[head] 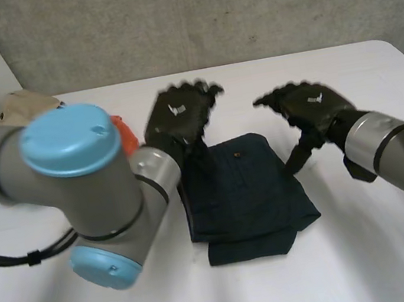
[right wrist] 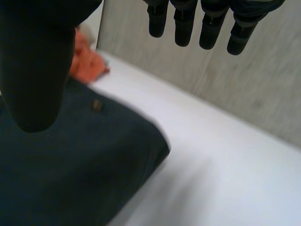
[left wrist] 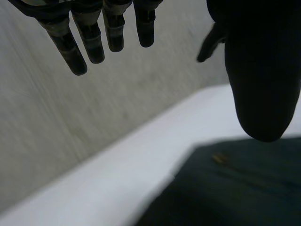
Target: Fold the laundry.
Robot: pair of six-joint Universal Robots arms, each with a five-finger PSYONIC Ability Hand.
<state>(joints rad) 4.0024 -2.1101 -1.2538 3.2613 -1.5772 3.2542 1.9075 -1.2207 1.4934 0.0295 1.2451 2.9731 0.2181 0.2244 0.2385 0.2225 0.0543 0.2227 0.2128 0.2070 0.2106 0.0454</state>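
Garment (head: 243, 190), dark navy, lies folded into a rough rectangle in the middle of the white tabletop (head: 373, 246), with a lower layer sticking out past its near edge. A small brown spot (head: 237, 154) sits near its far edge.

The left hand (head: 179, 116) hangs above the garment's far left corner. In the left wrist view its fingers are straight and set well apart from the thumb, with the cloth below the thumb and not in the grasp. The right hand (head: 311, 105) hovers just beyond the far right corner, over bare tabletop beside the garment. In the right wrist view its fingers are also straight and apart from the thumb, clear of the cloth.

The left arm (head: 77, 195) crosses in front of the garment's left edge in the head view and hides part of it. Behind that arm an orange cloth (head: 126, 133) lies on the tabletop near the garment's far left corner. A beige cloth (head: 24, 107) lies farther off at the tabletop's far left. A grey wall (head: 240, 5) rises behind the far edge.
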